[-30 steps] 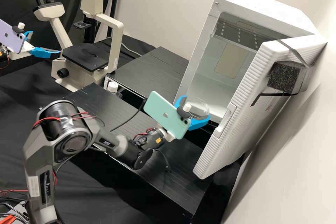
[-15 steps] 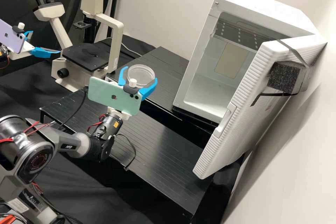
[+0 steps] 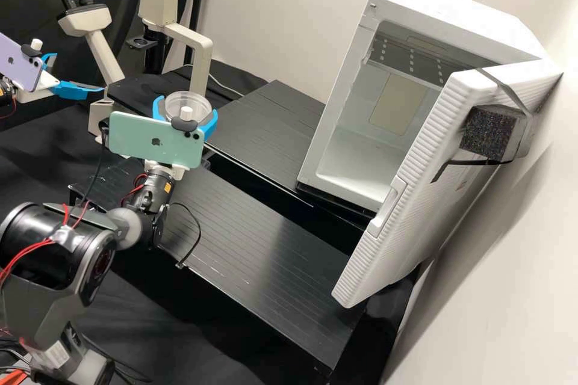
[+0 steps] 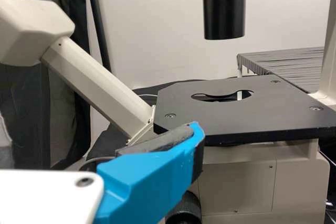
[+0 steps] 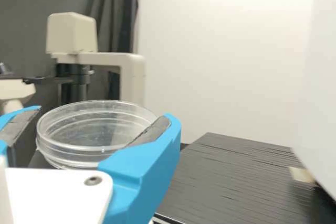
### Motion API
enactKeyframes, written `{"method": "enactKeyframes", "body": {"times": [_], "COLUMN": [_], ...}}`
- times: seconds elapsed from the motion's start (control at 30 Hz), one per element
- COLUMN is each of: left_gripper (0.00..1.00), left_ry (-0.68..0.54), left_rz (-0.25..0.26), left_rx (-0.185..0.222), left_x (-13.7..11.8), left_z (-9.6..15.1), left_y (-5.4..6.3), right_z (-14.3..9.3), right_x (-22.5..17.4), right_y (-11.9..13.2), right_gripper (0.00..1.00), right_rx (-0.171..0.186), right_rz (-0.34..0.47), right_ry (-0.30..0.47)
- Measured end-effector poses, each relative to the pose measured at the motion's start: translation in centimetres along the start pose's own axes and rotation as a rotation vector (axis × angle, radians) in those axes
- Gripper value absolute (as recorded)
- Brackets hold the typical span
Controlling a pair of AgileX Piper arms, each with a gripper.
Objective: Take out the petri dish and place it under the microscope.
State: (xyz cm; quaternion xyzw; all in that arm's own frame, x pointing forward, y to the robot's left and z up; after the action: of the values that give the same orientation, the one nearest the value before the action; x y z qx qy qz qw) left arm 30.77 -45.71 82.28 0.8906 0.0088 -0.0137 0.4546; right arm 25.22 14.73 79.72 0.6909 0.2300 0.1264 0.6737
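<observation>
My right gripper [image 3: 186,109], in front of the microscope's stage in the high view, is shut on the clear petri dish [image 3: 182,100], held level. In the right wrist view the dish [image 5: 89,129] sits between the blue fingers of this gripper [image 5: 104,115]. The beige microscope [image 3: 201,57] stands behind; its black stage [image 3: 123,87] is partly covered by the dish and gripper. My left gripper [image 3: 79,73] is at the far left with its fingers apart and nothing between them. The left wrist view has one blue finger [image 4: 152,182] before the bare stage [image 4: 283,111].
At the right stands a white incubator [image 3: 445,9] with its door [image 3: 391,240] swung wide. Black slatted platforms [image 3: 271,264] lie between it and the microscope. The microscope's eyepiece tube [image 3: 99,48] rises beside the left gripper.
From in front of the incubator, my right gripper has carried the petri dish leftward across the platforms to the microscope. The left arm has kept still.
</observation>
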Motion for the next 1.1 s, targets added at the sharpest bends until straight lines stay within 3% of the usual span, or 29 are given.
{"method": "enactKeyframes", "body": {"times": [0.23, 0.5, 0.9, 1.1], "left_gripper": [1.00, 1.00, 1.00, 1.00], "left_ry": [0.000, 0.000, 0.000, 0.000], "left_rz": [0.000, 0.000, 0.000, 0.000], "left_rx": [0.000, 0.000, 0.000, 0.000], "left_x": [0.0, 0.0, 0.0, 0.0], "left_z": [0.0, 0.0, 0.0, 0.0], "left_y": [0.0, 0.0, 0.0, 0.0], "right_z": [-0.4, -1.1, -2.4, -2.0], "right_x": [2.2, 5.5, 12.0, 14.8], "right_y": [-1.7, -3.9, -7.4, -9.7], "right_gripper": [0.00, 0.00, 0.00, 0.00], "right_rx": [0.026, 0.021, -0.037, -0.089], "right_rz": [-0.053, -0.103, -0.176, -0.236], "right_ry": [0.015, 0.006, -0.018, -0.057]}}
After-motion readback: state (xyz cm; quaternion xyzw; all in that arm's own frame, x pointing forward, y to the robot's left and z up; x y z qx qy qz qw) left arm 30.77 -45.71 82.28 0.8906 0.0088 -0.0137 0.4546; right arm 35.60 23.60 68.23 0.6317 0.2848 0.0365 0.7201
